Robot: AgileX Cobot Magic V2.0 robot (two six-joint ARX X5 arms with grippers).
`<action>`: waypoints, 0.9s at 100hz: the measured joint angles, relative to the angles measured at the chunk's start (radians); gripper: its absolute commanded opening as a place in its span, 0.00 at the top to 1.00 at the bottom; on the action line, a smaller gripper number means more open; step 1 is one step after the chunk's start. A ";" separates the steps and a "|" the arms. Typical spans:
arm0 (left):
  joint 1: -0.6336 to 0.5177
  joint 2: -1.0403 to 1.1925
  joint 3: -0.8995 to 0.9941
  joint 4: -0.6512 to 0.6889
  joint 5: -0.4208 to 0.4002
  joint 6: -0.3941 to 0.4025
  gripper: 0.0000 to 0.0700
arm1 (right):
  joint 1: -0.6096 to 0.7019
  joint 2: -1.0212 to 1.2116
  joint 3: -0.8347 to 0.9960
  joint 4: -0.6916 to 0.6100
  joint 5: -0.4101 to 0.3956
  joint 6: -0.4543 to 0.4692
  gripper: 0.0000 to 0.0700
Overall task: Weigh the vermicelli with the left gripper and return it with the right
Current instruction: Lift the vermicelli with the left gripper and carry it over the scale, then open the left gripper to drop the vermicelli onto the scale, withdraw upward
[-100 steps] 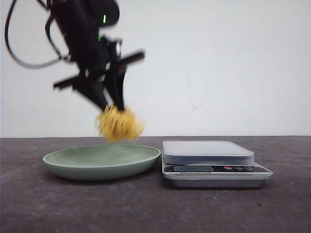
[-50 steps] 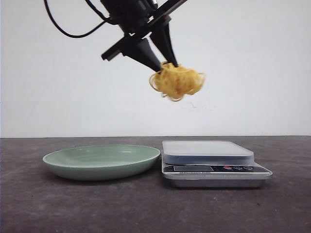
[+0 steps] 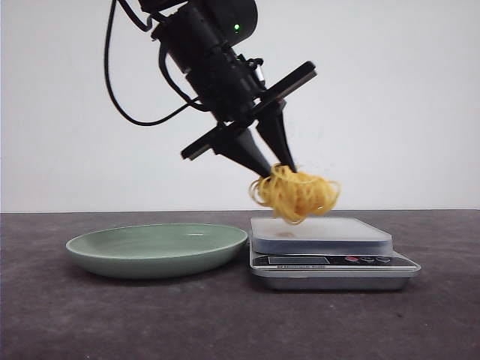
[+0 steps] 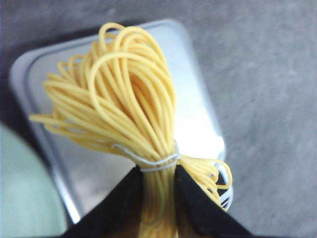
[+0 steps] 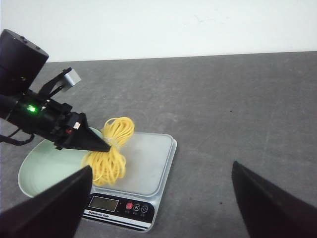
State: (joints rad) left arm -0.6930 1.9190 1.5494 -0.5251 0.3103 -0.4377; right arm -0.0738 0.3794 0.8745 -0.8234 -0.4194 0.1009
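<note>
Left gripper (image 3: 276,169), clamped on vermicelli (image 3: 295,194), has dropped from high carry to just above scale (image 3: 322,234); placing imminent. Right gripper (image 5: 161,198) spread wide, empty.

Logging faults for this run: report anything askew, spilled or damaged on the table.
Nothing stands out. The left gripper holds the tied vermicelli bundle intact just above the scale, no strands lie spilled, and the green plate sits level beside the scale. The right gripper is open and apart.
</note>
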 measured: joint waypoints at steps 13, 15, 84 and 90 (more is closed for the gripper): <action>-0.010 0.006 0.001 0.032 0.029 0.000 0.99 | 0.000 0.000 0.000 -0.004 0.000 0.000 0.19; -0.010 0.008 0.001 0.033 0.029 0.000 0.99 | 0.000 0.000 0.000 -0.005 0.000 0.000 0.19; 0.030 0.016 0.135 -0.081 0.006 0.055 0.40 | 0.000 0.000 0.000 -0.025 0.000 0.000 0.19; 0.049 -0.005 0.157 -0.112 -0.011 0.074 0.41 | 0.000 0.000 0.000 -0.025 0.000 0.000 0.19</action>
State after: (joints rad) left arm -0.6441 1.9137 1.7061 -0.6369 0.2993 -0.3641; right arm -0.0738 0.3794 0.8745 -0.8486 -0.4194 0.1005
